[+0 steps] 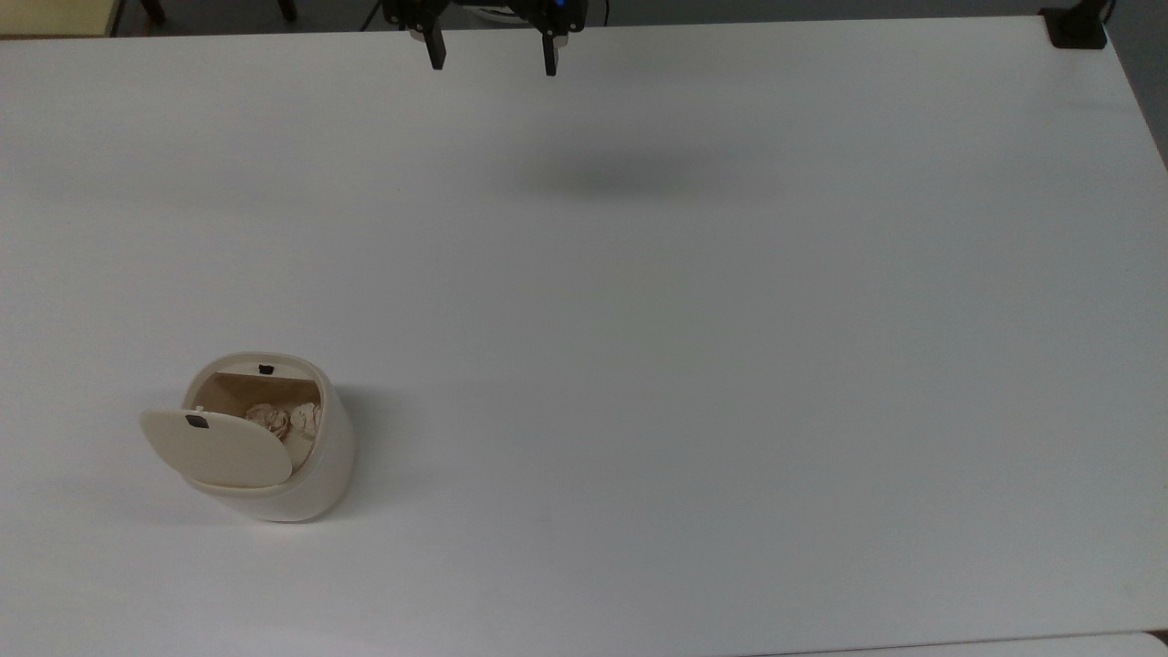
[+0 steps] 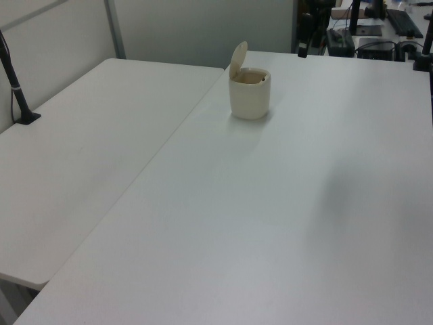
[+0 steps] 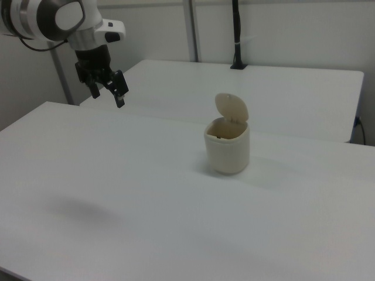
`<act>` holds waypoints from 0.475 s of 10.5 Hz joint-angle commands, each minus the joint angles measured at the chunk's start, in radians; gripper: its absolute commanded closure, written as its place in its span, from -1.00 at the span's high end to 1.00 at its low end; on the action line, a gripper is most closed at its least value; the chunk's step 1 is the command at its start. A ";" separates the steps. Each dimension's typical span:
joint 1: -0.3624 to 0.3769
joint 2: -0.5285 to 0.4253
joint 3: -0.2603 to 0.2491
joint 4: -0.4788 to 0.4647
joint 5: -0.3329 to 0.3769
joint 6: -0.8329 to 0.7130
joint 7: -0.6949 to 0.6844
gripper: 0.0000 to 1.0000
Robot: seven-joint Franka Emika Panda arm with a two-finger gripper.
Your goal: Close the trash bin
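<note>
So my black two-finger gripper (image 1: 493, 57), fingers spread and empty, hangs well away from the small cream-white plastic trash bin (image 1: 274, 447), whose lid (image 1: 217, 449) stands up, toward the top view's upper right of it.

we take this for a lab or office workroom: two plain white rectangular tables (image 2: 284, 203) pushed together, grey partition walls (image 2: 203, 30), black clamped poles (image 3: 237, 35) and a robot arm (image 3: 53, 20).

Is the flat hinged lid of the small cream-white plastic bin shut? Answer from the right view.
No, the lid stands raised above the small cream-white plastic bin, leaving its mouth open.
</note>
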 commanded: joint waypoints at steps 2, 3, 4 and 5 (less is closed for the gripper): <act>0.010 -0.010 -0.005 -0.011 -0.014 -0.012 -0.012 1.00; 0.010 -0.010 -0.005 -0.011 -0.014 -0.011 -0.012 1.00; 0.010 -0.010 -0.006 -0.011 -0.013 -0.009 -0.009 1.00; 0.010 -0.010 -0.006 -0.011 -0.013 -0.008 -0.007 1.00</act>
